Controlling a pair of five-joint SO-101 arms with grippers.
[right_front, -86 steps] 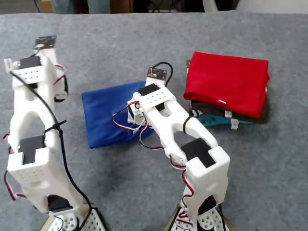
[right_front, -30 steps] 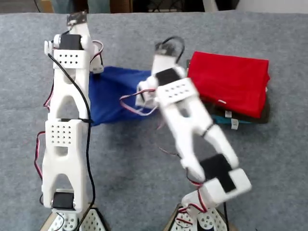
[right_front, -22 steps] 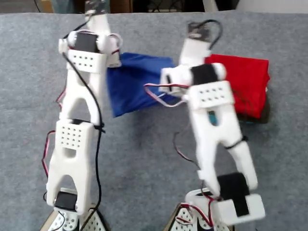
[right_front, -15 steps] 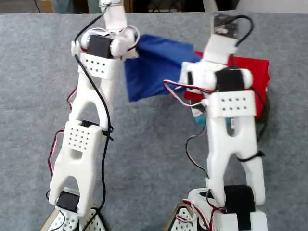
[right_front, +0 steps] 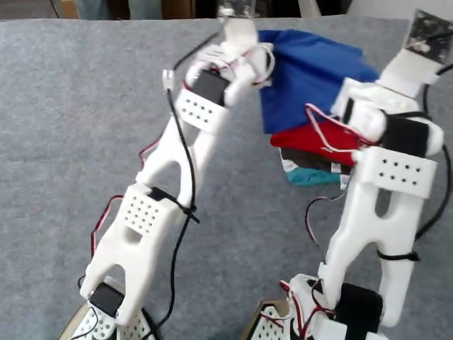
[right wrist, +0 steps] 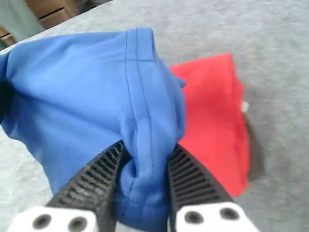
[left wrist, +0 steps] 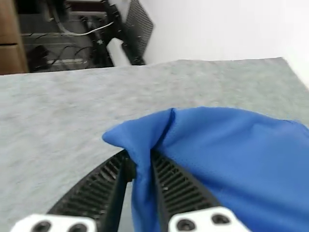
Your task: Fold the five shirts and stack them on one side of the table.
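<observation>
A blue shirt (right_front: pixel 311 67) hangs folded between both grippers at the far right of the table, just above and behind the stack. In the left wrist view my left gripper (left wrist: pixel 140 166) is shut on one bunched corner of the blue shirt (left wrist: pixel 231 154). My right gripper (right wrist: pixel 142 166) is shut on the opposite hemmed edge of the blue shirt (right wrist: pixel 87 96). Below it lies the folded red shirt (right wrist: pixel 212 121), the top of the stack. In the high view the red shirt (right_front: pixel 311 137) rests on a dark brown shirt above a teal shirt (right_front: pixel 311 177), with the blue shirt covering its far part.
The grey felt table (right_front: pixel 85 106) is bare on its left and middle. The left arm (right_front: pixel 184 142) stretches diagonally across the table's centre. The right arm (right_front: pixel 389 191) stands at the right edge. Furniture and cables sit beyond the far edge.
Both arms lifted the blue shirt from the table's middle and carried it back and to the right. It now hangs over the red shirt on the stack.
</observation>
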